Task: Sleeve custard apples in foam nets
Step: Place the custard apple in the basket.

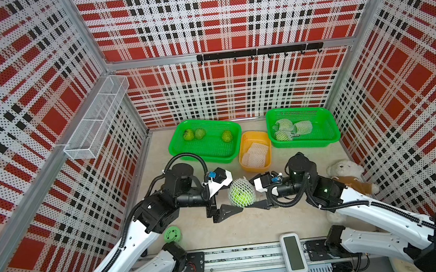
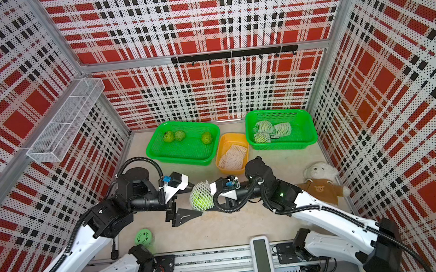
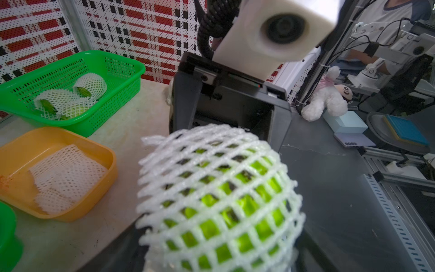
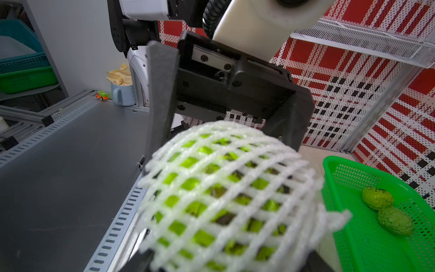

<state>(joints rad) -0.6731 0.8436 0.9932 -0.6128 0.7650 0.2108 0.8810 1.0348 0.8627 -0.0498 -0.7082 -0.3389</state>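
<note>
**Four custard apples netted, three left to do**

We count three sleeved fruits (image 1: 292, 129) in the far right green basket (image 1: 305, 143) and three bare fruits (image 1: 199, 133) in the far left green basket (image 1: 205, 157). Spare nets (image 1: 256, 153) lie in the yellow tray (image 1: 255, 134) between them. The fourth custard apple (image 1: 241, 193) sits fully inside its foam net (image 3: 211, 164) over the middle of the table (image 1: 247, 229), between the arms. The right fingers (image 3: 281, 127) are partly closed on either side of it and, we judge, carry it. The left fingers (image 4: 161, 94) stand wide apart around its other end, and we cannot tell whether they touch the net.
</note>
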